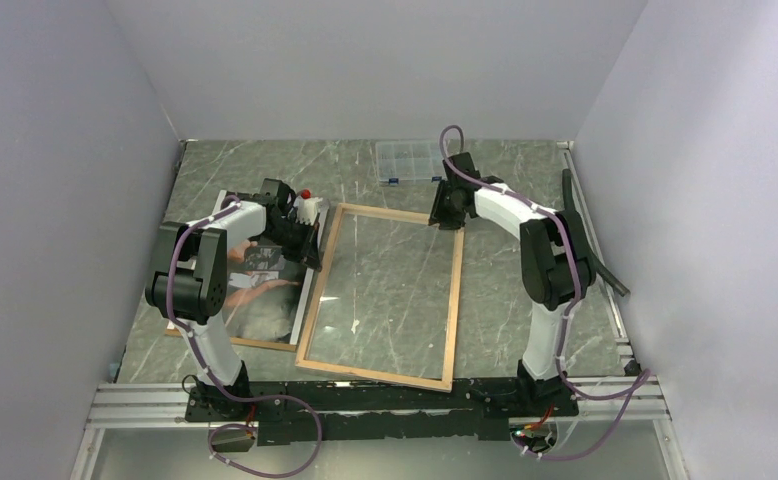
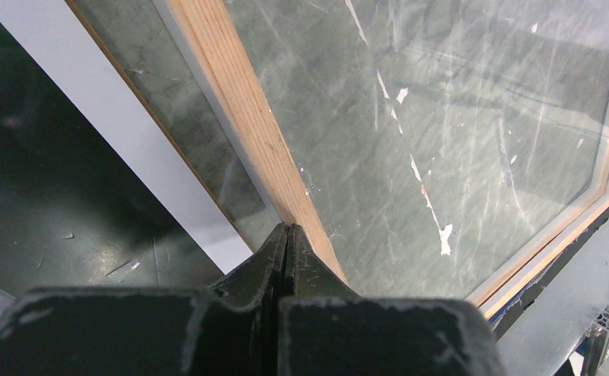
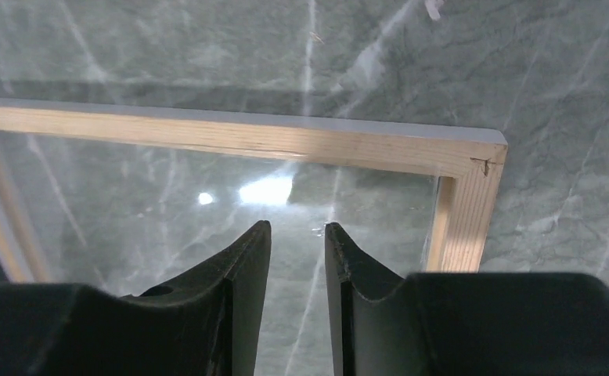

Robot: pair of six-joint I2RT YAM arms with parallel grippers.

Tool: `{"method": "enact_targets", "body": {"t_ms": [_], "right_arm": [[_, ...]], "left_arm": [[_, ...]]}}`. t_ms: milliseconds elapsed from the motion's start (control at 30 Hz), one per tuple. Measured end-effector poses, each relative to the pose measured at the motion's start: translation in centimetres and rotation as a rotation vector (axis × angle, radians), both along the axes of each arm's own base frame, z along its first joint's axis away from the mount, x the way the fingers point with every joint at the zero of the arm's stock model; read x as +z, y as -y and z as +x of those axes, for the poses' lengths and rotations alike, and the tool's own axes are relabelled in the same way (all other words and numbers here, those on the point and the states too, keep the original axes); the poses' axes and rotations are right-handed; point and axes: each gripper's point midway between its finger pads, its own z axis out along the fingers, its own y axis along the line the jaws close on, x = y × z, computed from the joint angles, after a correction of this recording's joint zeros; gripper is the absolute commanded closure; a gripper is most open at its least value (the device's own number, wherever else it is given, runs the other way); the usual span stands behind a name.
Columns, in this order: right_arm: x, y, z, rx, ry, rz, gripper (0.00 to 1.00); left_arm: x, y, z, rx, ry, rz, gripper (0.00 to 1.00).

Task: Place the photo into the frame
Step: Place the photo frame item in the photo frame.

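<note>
The frame (image 1: 454, 300) lies flat in the middle of the table, light wood back up, with the marble showing through its clear pane. The photo (image 1: 260, 300) lies face up just left of it, dark picture with a white border, partly hidden by my left arm. My left gripper (image 1: 316, 260) is shut, with nothing seen between its fingers. Its tips (image 2: 287, 229) rest at the frame's left wooden rail (image 2: 239, 102), beside the photo's edge (image 2: 129, 157). My right gripper (image 1: 447, 222) is open and empty (image 3: 297, 227) over the pane, just inside the frame's far right corner (image 3: 473, 160).
A brown backing board (image 1: 227, 343) lies under the photo. A small clear compartment box (image 1: 410, 160) sits at the back. A white object with a red top (image 1: 307, 200) stands behind the left gripper. A black bar (image 1: 597, 250) lies along the right wall.
</note>
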Motion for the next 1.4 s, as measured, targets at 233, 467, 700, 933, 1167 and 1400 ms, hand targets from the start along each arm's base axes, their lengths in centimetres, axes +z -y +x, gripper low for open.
{"method": "enact_targets", "body": {"t_ms": [233,467,700,933,1167,1400], "right_arm": [[-2.8,0.4,-1.2,-0.005,-0.067,-0.022,0.66],[-1.2,-0.2,-0.3,0.000,-0.045,-0.014,0.63],[3.4,-4.0,4.9,0.036,0.098,0.038,0.64],[-1.2,-6.0,2.8,0.083,0.004,0.009,0.66],[-3.2,-5.6,1.5,0.074,-0.046,0.010,0.66],[-1.9,-6.2,1.6,0.085,-0.041,0.024,0.63]], "left_arm": [[0.0,0.0,0.0,-0.001,0.000,-0.001,0.97],[0.0,0.1,-0.1,-0.005,-0.003,-0.001,0.97],[0.0,0.2,-0.2,-0.005,-0.003,-0.002,0.97],[0.0,0.2,-0.2,-0.005,-0.003,-0.002,0.97],[0.0,0.2,-0.2,-0.007,-0.005,-0.007,0.97],[0.0,0.2,-0.2,-0.007,-0.005,-0.007,0.97]]}}
